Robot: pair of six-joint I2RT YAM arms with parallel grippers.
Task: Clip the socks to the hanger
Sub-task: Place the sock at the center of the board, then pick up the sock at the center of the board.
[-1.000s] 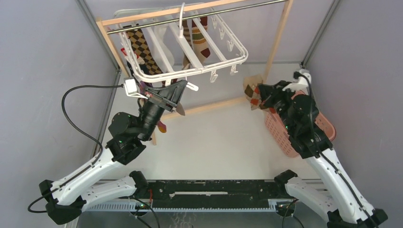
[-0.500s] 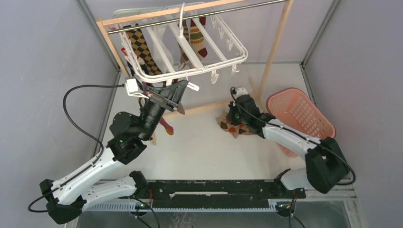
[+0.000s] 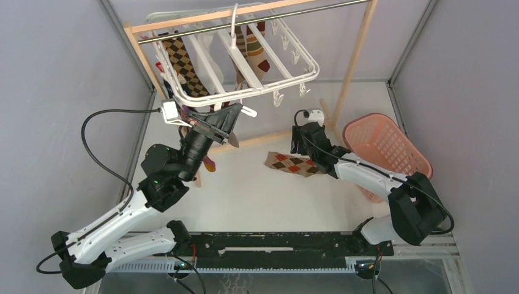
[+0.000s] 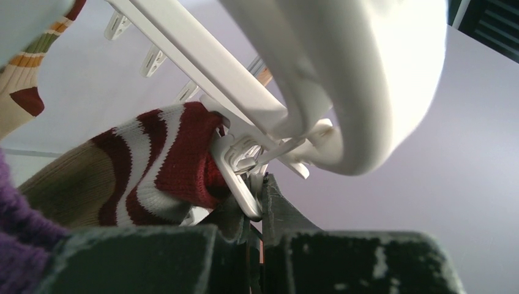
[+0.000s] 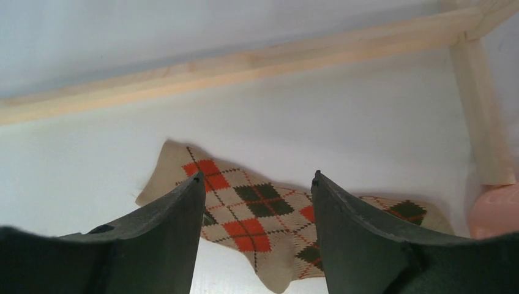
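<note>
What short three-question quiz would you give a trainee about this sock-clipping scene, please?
1. True or false: the tan argyle sock with red and dark diamonds hangs from the white plastic clip hanger.
2. Choose one: the right gripper is A) open above the argyle sock, B) shut on the argyle sock, C) inside a basket.
3. Short answer: what does the left gripper pinch in the left wrist view?

Key
1. False: it lies flat on the white table.
2. A
3. A small white clip of the hanger, beside a dark red and white striped sock.
</note>
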